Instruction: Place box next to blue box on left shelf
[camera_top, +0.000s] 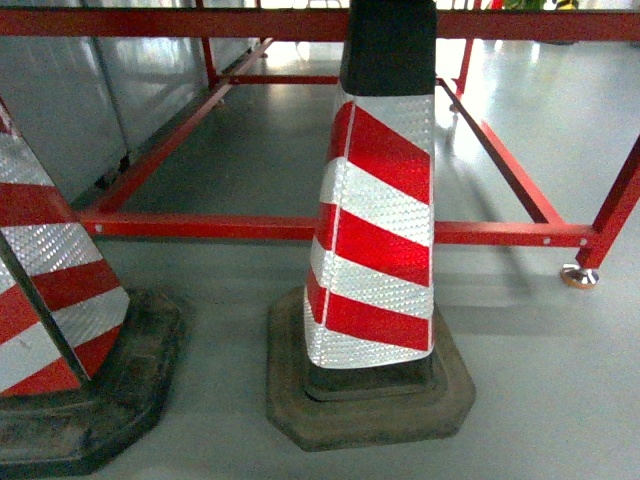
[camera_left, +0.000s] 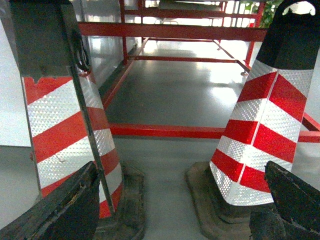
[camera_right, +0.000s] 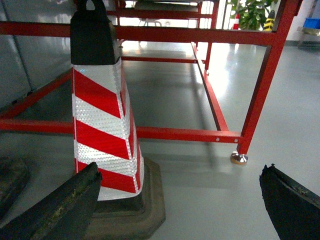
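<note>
Grey, glossy floor (camera_top: 540, 400), bright with glare toward the far side. Two red-and-white striped cones standing directly on it: one near the middle (camera_top: 375, 240) on a dark, worn square base (camera_top: 370, 410), another at the near left (camera_top: 45, 290), cut off by the edge, on its own dark base (camera_top: 110, 400). Just behind the cones, a red metal frame (camera_top: 200, 227) with its low rails close above the floor, resting at the right on a small round metal foot (camera_top: 579, 276). Grey panels (camera_top: 90, 100) along the far left.
</note>
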